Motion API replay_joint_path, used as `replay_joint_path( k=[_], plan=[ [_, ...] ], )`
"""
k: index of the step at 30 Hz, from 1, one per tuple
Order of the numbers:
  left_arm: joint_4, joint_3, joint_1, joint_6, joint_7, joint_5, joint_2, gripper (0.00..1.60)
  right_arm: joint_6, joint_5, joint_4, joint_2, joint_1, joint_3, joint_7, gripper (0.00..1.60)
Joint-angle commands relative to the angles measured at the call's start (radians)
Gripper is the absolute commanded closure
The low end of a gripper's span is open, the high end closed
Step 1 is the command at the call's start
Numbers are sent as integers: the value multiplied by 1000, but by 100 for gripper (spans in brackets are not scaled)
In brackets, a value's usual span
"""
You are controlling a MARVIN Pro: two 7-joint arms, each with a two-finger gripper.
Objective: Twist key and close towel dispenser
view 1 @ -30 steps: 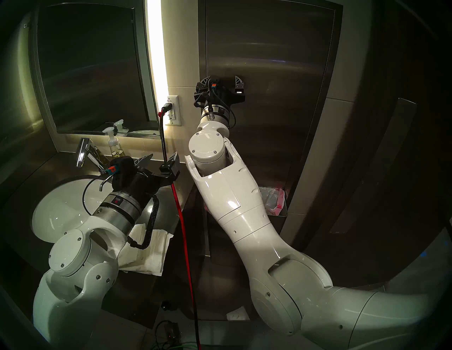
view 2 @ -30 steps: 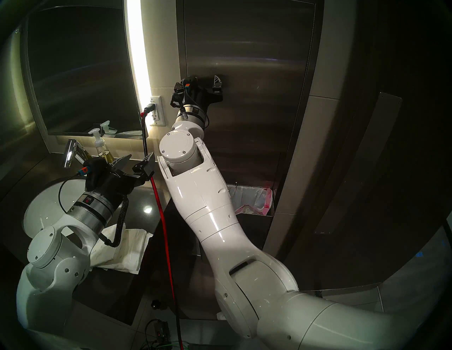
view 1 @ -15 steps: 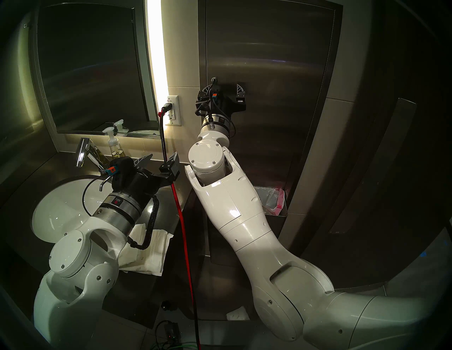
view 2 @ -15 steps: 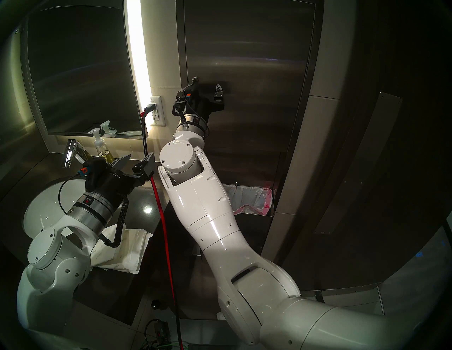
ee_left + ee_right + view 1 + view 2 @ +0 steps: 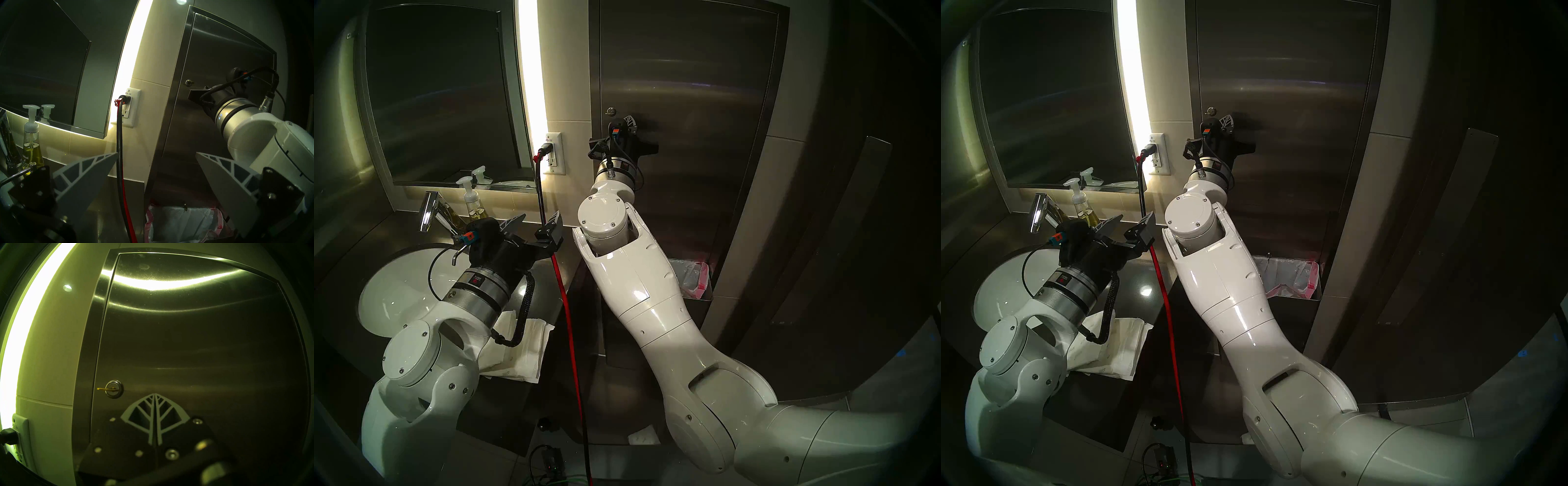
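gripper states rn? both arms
Left gripper: open, holding nothing.
Right gripper: shut and empty, fingertips together just below the key in the towel dispenser lock.

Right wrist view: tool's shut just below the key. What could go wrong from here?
1. The right tool is shut on nothing, below and right of the key; twisting now would probably turn air.
2. The key sticks out of the lock, and a sideways nudge from the shut tips could bend or dislodge it.
3. The tips sit close to the towel dispenser door; pushing on could scrape the steel.
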Motion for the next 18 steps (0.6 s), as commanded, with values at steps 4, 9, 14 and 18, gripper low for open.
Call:
replay_joint_path(
  k=[4, 9, 14, 18],
  plan=[
    [-12, -3, -1, -7, -4, 1, -3, 0, -2, 25, -21, 8, 0, -20, -4, 127],
    [-12, -3, -1, -6, -6, 3, -5, 0, -33, 23, -79, 55, -44, -69, -34, 0],
    [-12, -3, -2, -5, -7, 4, -7, 0, -39, 29, -148, 109, -98, -103, -49, 0],
    [-12, -3, -2, -4, -7, 5, -9, 0, -45, 27, -219, 157, -153, -115, -59, 0]
  ],
)
